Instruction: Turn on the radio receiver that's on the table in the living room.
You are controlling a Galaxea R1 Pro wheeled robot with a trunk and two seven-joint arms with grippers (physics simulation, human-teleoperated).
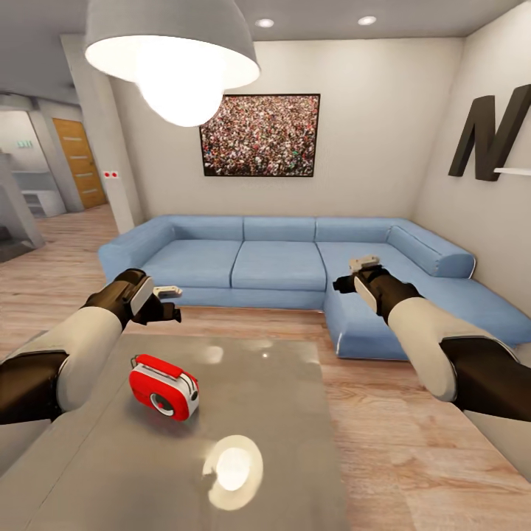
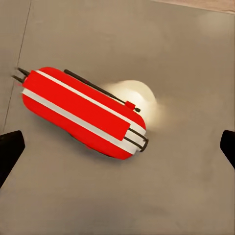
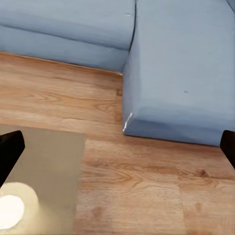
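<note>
Radio receiver (image 1: 164, 386) upright on table (image 1: 280, 413), left half, dial facing 7 o'clock. Left gripper (image 1: 167, 302) raised above it, jaws spread wide, empty. Right gripper (image 1: 352, 274) raised toward sofa (image 1: 280, 262), wide apart, empty.

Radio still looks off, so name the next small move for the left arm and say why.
Probably lower the left gripper toward the radio receiver. It hangs open above the table, apart from the radio, whose dial centre shows red. In the left wrist view the radio lies between the spread fingertips, so the descent looks unobstructed.
</note>
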